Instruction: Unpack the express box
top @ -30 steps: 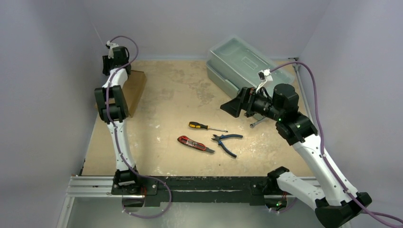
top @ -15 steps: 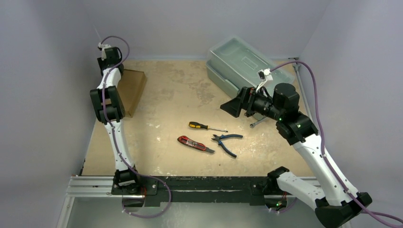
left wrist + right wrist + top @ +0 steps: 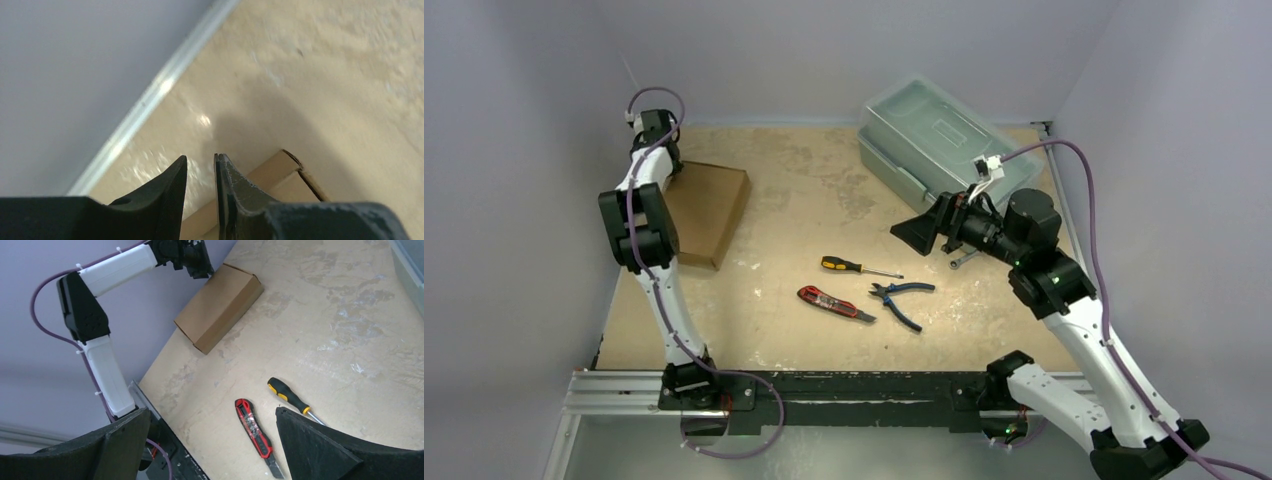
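- Sliding rightward since a second ago, the box (image 3: 709, 210) is now showing its whole top, while the left gripper (image 3: 200, 157) has moved a little toward the near side.
- Its fingers (image 3: 170, 190) are sitting almost clenched, with only a thin slit between them, and are grasping nothing.
- One corner of the box is poking out just beneath and right of those fingers. I cannot tell whether they are touching.
- Hanging released, the right gripper (image 3: 212, 410) is spreading its fingers wide and holding nothing.
- Between those fingers a red knife (image 3: 255, 432) and a screwdriver (image 3: 290, 397) are lying on the table (image 3: 350, 315).
- Well beyond them the box is lying flat, looking closed.
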`<state>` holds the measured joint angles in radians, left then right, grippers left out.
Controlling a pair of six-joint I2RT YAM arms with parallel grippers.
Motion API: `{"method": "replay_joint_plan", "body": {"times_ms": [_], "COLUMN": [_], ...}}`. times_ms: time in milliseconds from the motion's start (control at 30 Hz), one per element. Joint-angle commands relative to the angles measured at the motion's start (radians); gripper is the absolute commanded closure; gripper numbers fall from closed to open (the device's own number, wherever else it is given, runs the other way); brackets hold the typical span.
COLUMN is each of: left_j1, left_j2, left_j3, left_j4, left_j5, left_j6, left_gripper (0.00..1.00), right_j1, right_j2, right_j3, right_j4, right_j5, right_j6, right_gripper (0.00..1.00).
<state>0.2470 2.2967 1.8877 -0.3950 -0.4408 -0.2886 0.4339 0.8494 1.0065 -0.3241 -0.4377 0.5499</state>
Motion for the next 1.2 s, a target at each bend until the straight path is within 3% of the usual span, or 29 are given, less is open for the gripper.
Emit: {"method": "replay_joint_plan", "body": {"times_ms": [0, 200, 333, 500, 567, 700, 833, 967, 1067, 1167], "left_j1": [-0.021, -0.064, -0.125, -0.141, -0.141, -0.141, -0.142, -0.142, -0.142, -0.143], "left_j2": [-0.087, -0.125, -0.251, -0.388, -0.435, -0.583, -0.754, -0.866, -0.940, -1.009], "left_j3": [-0.121, -0.306, -0.494, -0.502, -0.483, -0.544, -0.697, -0.800, -0.826, -0.848], "left_j4": [-0.122, -0.049, 0.093, 0.055, 0.004, -0.032, 0.035, 0.088, 0.115, 0.144], "left_j5": [0.217, 0.581, 0.669, 0.685, 0.658, 0.564, 0.484, 0.498, 0.510, 0.536], "left_j6": [-0.143, -0.269, -0.329, -0.271, -0.212, -0.109, -0.072, -0.026, -0.030, -0.037], "left_gripper": [0.74, 0.74, 0.70, 0.55, 0.46, 0.39, 0.37, 0.37, 0.38, 0.39], "right_j1": [0.007, 0.012, 0.032, 0.151, 0.225, 0.402, 0.563, 0.612, 0.615, 0.615], "right_j2": [-0.012, 0.015, 0.028, 0.151, 0.220, 0.370, 0.534, 0.696, 0.800, 0.896], "right_j3": [-0.034, -0.044, -0.081, -0.062, -0.043, -0.021, 0.016, -0.022, 0.015, 0.091], "right_j4": [0.095, 0.115, 0.192, 0.249, 0.267, 0.360, 0.408, 0.581, 0.636, 0.607], "right_j5": [-0.009, -0.013, -0.005, 0.102, 0.167, 0.291, 0.456, 0.490, 0.542, 0.587], "right_j6": [0.008, 0.011, 0.045, 0.087, 0.128, 0.254, 0.395, 0.582, 0.578, 0.545], "right_gripper": [0.01, 0.01, 0.01, 0.01, 0.01, 0.01, 0.01, 0.01, 0.01, 0.11]}}
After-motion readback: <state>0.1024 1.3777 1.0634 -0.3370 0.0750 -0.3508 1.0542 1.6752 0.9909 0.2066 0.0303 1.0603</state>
